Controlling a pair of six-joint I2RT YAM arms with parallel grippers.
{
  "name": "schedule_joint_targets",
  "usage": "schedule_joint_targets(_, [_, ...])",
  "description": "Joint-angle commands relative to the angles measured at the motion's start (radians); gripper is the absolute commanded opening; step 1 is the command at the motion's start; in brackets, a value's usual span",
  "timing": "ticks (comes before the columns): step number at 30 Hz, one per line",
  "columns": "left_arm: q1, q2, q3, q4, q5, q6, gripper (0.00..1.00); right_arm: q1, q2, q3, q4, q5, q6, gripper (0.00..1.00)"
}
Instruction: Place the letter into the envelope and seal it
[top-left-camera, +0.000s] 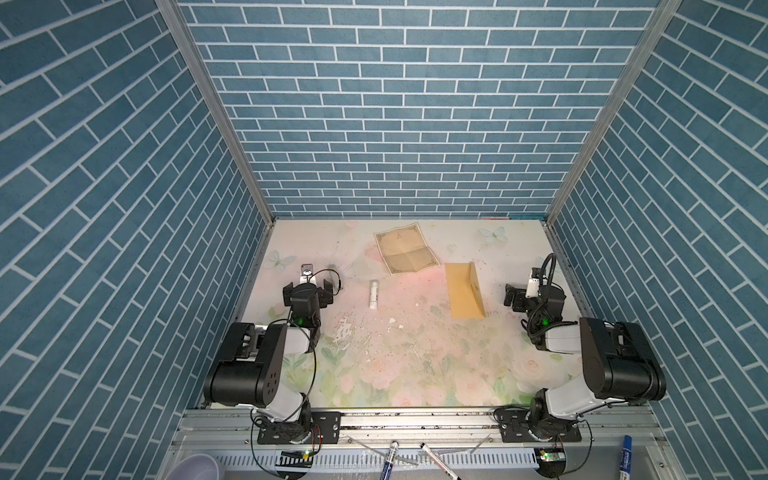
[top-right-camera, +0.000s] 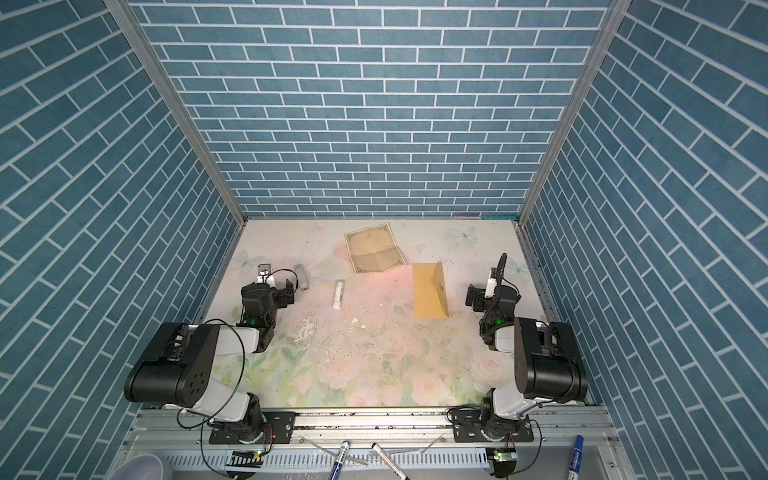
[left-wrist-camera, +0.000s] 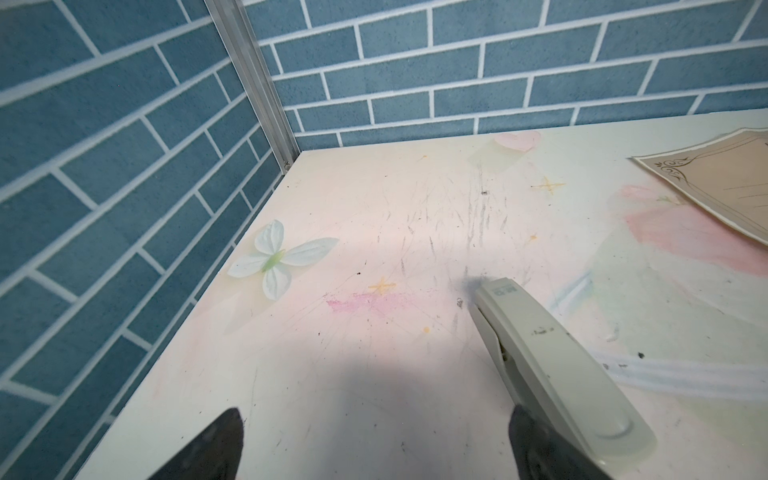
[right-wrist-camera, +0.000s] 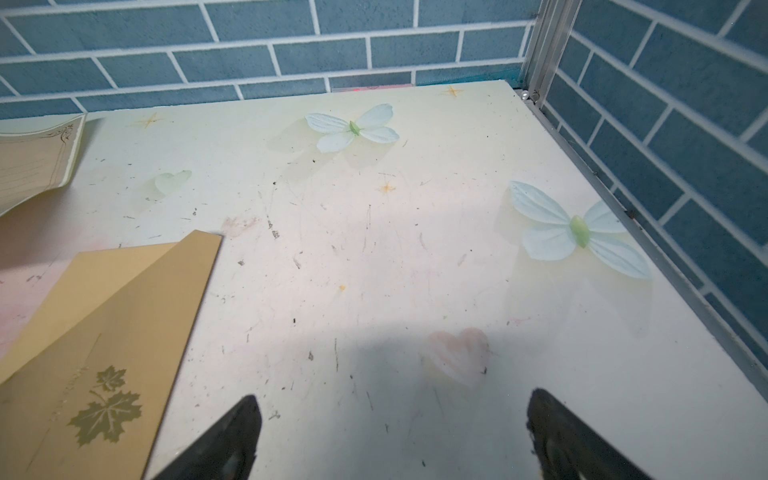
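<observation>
Nothing of the task looks done yet. The left gripper (left-wrist-camera: 374, 440) hangs near the left wall, jaws wide apart and empty, with a stapler (left-wrist-camera: 552, 365) just beside one finger. A white tube (top-left-camera: 373, 294) lies further in. The letter (top-left-camera: 406, 248) lies unfolded and flat towards the back of the table (top-left-camera: 415, 374), well apart from both arms. The envelope (top-left-camera: 461, 295) lies near it on the right, empty as far as I can tell, flap lifted. The right gripper (right-wrist-camera: 390, 432) hovers beside the envelope, jaws spread, holding nothing. Folding, inserting and sealing all remain
</observation>
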Motion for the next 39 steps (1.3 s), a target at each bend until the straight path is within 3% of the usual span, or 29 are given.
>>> schedule_joint_targets(1, [0.001,-0.011,0.009,-0.008,-0.009,-0.003,1.00,0.000,0.003,0.033,0.014,-0.014,-0.015,0.99])
schedule_joint_targets(18, [0.001,-0.016,0.001,0.002,-0.013,-0.004,0.99,-0.007,0.000,0.031,0.018,-0.014,-0.009,0.99])
schedule_joint_targets(21, [0.001,-0.090,-0.018,-0.028,-0.038,-0.015,1.00,-0.006,-0.069,0.050,-0.071,0.029,0.001,0.99])
schedule_joint_targets(25, [0.000,-0.294,-0.005,-0.215,-0.056,-0.030,1.00,-0.001,-0.220,0.076,-0.235,0.026,-0.003,0.99])
schedule_joint_targets(30, [-0.006,-0.569,0.092,-0.564,-0.020,-0.173,1.00,0.016,-0.395,0.152,-0.406,-0.059,0.004,0.99])
schedule_joint_targets(36, [-0.011,-0.706,0.203,-0.793,0.184,-0.345,1.00,0.093,-0.482,0.283,-0.571,-0.158,-0.069,0.98])
schedule_joint_targets(39, [-0.012,-0.718,0.241,-0.873,0.282,-0.383,1.00,0.185,-0.479,0.355,-0.652,-0.160,-0.174,0.97])
